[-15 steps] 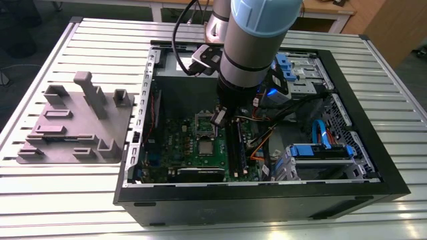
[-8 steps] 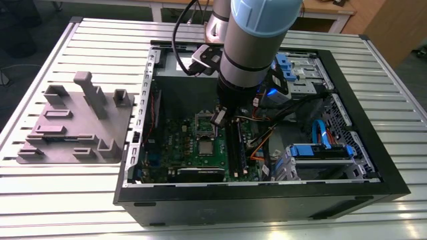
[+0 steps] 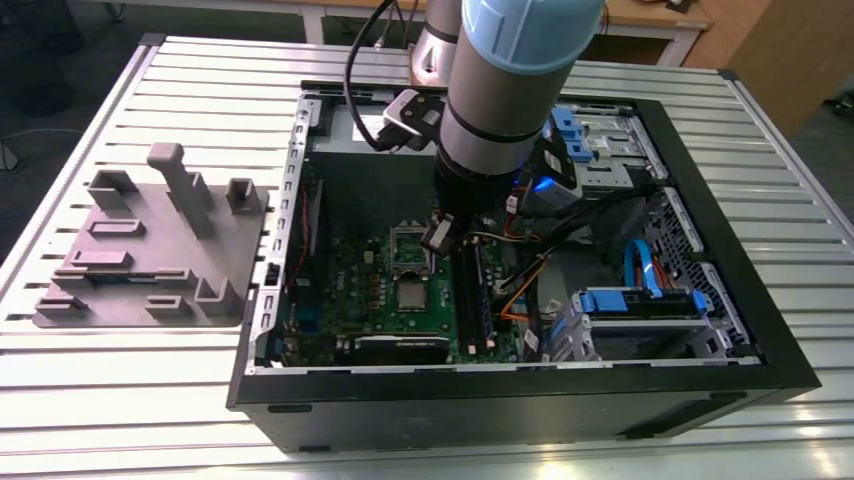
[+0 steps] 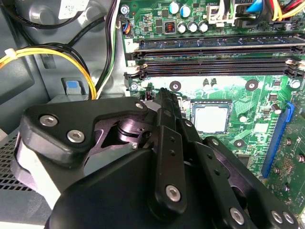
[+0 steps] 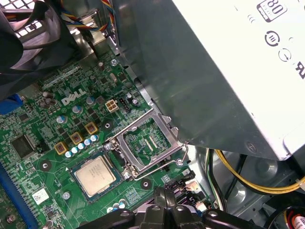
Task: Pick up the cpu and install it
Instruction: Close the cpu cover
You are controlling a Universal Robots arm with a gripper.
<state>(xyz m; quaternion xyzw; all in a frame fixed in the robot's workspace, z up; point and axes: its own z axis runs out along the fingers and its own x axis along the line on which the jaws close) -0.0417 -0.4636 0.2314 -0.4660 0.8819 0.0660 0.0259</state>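
Chips like the cpu (image 5: pixel 94 175) are, we judge, light, stiff and fragile underneath, best held by their pale edges. It lies flat in the socket (image 5: pixel 81 161), with the load plate (image 5: pixel 145 143) swung open beside it. Our gripper (image 5: pixel 172 199) hovers nearby, fingers closed on nothing.

motherboard (image 5: pixel 28 129): green, pale print. cpu (image 5: pixel 94 175): silvery-grey top, pale edge. Socket frame (image 5: pixel 125 135): bare silver metal. RAM slots (image 4: pixel 214 59): black. Expansion slot (image 4: pixel 279 129): blue. End effector (image 4: pixel 164 102): matte black, silver screw heads. Arm (image 3: pixel 501 100): grey, light-blue joint cap. PC case (image 3: pixel 507 400): black. Drive caddy (image 3: pixel 641 300): blue. Cables (image 4: pixel 57 53): yellow; orange cable (image 3: pixel 527 280) by the board. Power supply (image 5: pixel 200 71): dull silver-grey. Fixture tray (image 3: pixel 147 250): mid grey. Worktop (image 3: pixel 134 380): pale silver, ribbed parallel stripes.
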